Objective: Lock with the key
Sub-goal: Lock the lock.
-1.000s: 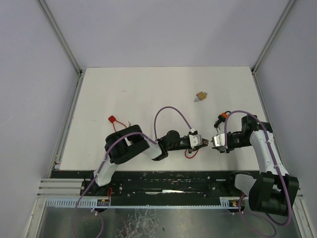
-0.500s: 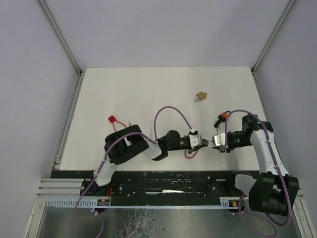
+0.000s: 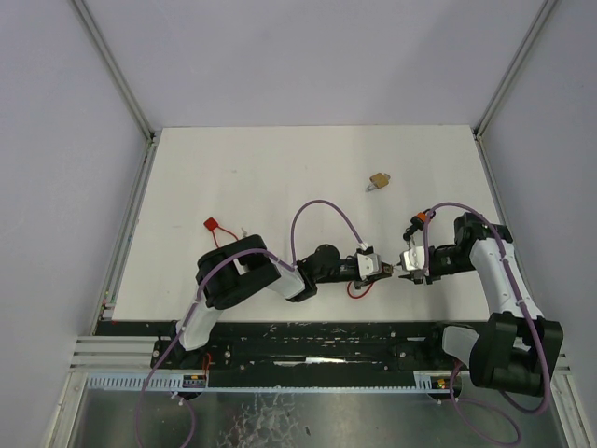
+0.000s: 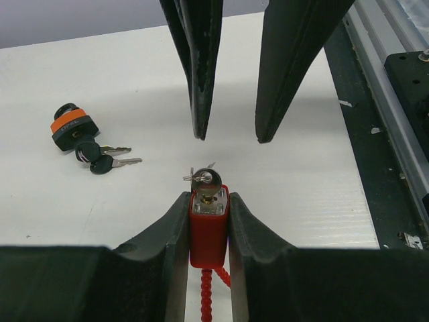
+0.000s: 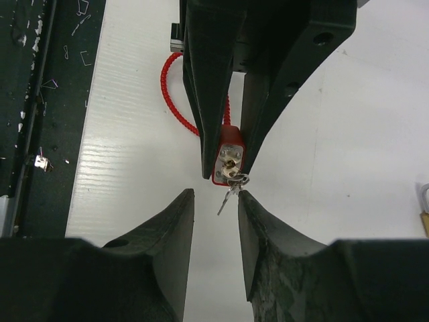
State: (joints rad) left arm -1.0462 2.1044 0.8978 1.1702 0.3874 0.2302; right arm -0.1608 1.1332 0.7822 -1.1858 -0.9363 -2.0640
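- Red lock (image 4: 206, 231) sat clamped between the fingers of your left gripper (image 4: 209, 201), near the table's front edge, keyhole facing the other arm.
- The key (image 4: 206, 178) was seated in the keyhole, its ring hanging loose.
- Your right gripper (image 5: 216, 198) faced it with jaws parted, tips beside the key, gripping nothing.
- By my judgement, insertion was done; pinching the key and turning it remained. Whether it had turned at all, I couldn't tell.

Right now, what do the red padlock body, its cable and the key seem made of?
Red padlock body: likely plastic or painted, smooth matte red. Cable: seemingly plastic-coated, red with spiral ribbing. Key: metal, silvery and shiny.
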